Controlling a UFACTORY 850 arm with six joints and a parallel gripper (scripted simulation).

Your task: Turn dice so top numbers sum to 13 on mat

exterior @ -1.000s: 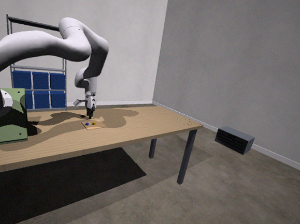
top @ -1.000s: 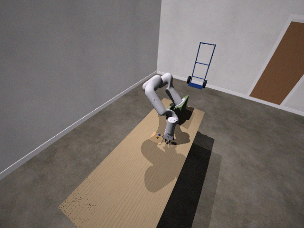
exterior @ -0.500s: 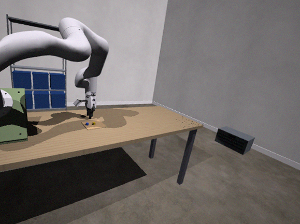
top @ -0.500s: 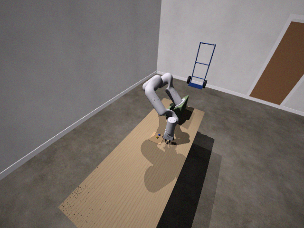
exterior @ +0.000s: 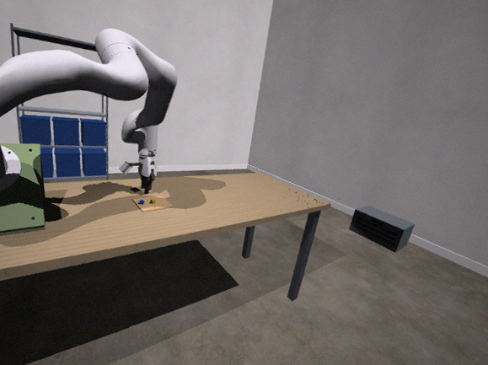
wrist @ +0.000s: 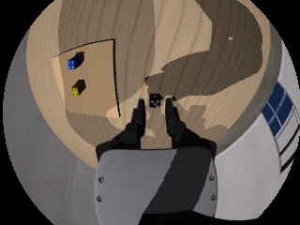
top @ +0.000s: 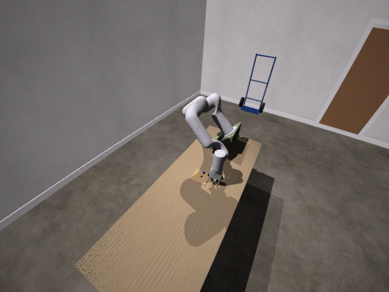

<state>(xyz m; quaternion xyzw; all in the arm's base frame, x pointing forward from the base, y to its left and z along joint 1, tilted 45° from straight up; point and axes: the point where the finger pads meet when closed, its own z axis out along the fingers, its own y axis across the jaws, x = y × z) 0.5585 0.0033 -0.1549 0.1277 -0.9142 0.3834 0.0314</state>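
A black die [wrist: 155, 100] with several white pips on its upper face is between the fingertips of my gripper [top: 214, 182] [exterior: 146, 191] [wrist: 155, 106]. The gripper is open, pointing down, with a gap on each side of the die. The die is off the mat, beside its right edge in the wrist view. The thin tan mat [top: 200, 180] [exterior: 160, 205] [wrist: 94, 104] lies on the table. On it sit a blue die [top: 203, 172] [exterior: 142, 201] [wrist: 71, 64] and a yellow die [top: 200, 175] [exterior: 153, 201] [wrist: 76, 89], apart, each showing several pips. The black die is not clear in the top and exterior views.
The wooden table [top: 163, 226] [exterior: 252, 190] is long and partly in the arm's shadow. A green mounting block [exterior: 9, 224] stands at the arm's base. A rack with blue bins [exterior: 66, 132] stands behind the table, and a blue hand truck [top: 250, 109] is by the wall.
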